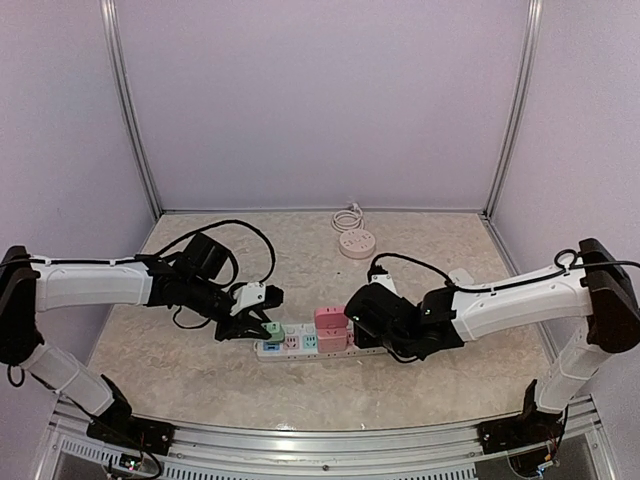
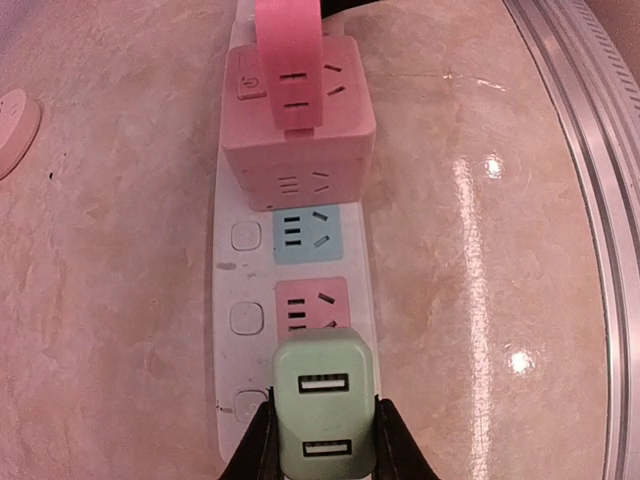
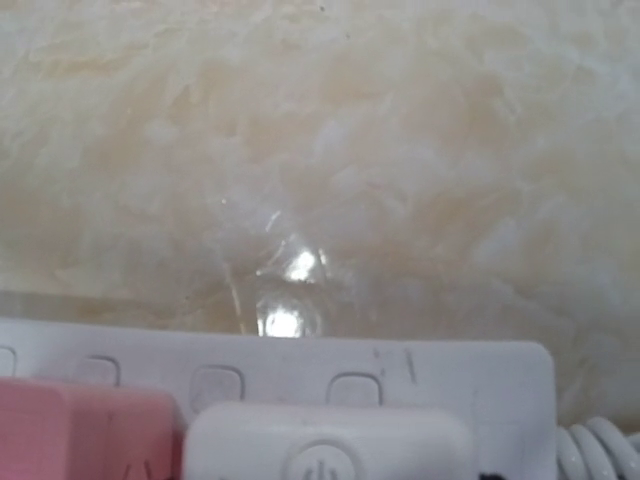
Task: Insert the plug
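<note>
We see the left end effector (image 2: pixel 325 445) at the bottom centre of the left wrist view. It is closed narrowly on a mint-green plug (image 2: pixel 325 405), with one black finger (image 2: pixel 258 445) pressed to each side. The plug's face with two USB ports looks up at the camera. It sits over the near end of a white power strip (image 2: pixel 232 290), just below a pink socket (image 2: pixel 312 303). We cannot tell whether its prongs are seated.

Further up the strip come a blue socket (image 2: pixel 300 232) and then a pink cube adapter (image 2: pixel 300 130) plugged in at the upper centre of the frame. The strip lies on a beige marbled worktop (image 2: pixel 110 330).

In the top view the right end effector (image 1: pixel 360 318) is low at the strip's right end, beside the pink cube. We cannot tell how wide it stands. Its wrist camera shows no fingers, only the strip's edge along the bottom, a white block with a power button (image 3: pixel 325 440) and a coiled cord (image 3: pixel 600 450) at lower right.

A round socket hub (image 1: pixel 357 242) with a white cord rests near the back wall, well apart from the strip.
</note>
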{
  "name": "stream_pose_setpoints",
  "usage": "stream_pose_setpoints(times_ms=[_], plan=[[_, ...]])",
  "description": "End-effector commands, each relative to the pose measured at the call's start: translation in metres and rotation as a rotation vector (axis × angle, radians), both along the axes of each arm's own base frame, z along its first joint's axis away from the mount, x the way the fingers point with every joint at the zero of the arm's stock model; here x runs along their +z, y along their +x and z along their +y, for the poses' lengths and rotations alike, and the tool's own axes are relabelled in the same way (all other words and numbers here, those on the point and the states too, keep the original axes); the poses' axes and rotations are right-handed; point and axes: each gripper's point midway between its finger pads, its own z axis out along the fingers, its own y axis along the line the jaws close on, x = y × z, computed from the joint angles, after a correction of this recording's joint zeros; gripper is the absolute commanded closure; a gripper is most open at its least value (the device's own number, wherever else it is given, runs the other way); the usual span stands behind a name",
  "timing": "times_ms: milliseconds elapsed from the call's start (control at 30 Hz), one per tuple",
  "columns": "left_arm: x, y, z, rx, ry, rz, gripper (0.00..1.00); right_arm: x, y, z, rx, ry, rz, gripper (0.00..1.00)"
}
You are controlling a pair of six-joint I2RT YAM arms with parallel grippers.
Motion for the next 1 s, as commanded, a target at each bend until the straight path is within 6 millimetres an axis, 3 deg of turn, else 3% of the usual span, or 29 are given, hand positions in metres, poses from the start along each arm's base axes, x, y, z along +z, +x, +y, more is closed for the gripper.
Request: stream_pose_setpoints(times_ms=[0, 100, 200, 467, 633, 967], plan=[[0.012, 0.014, -0.018, 0.011, -0.038, -0.047, 1.0, -0.042, -0.014, -0.038, 0.132, -0.297, 0.067, 0.58], [0.01, 0.014, -0.024, 0.004, -0.038, -0.037, 1.0, -0.039, -0.014, -0.032, 0.154, -0.286, 0.064, 0.54], [0.008, 0.013, -0.03, 0.014, -0.039, -0.02, 1.0, -0.029, -0.013, -0.03, 0.151, -0.278, 0.063, 0.43], [-0.002, 0.013, -0.028, 0.038, 0.002, -0.009, 1.0, 0.023, -0.014, -0.044, 0.112, -0.199, 0.002, 0.21], [0.005, 0.018, -0.037, 0.047, -0.03, -0.021, 1.0, 0.039, -0.016, -0.042, 0.133, -0.136, -0.021, 0.18], [0.002, 0.005, -0.047, 0.031, -0.024, 0.03, 1.0, 0.036, -0.013, -0.05, 0.106, -0.135, -0.017, 0.16]])
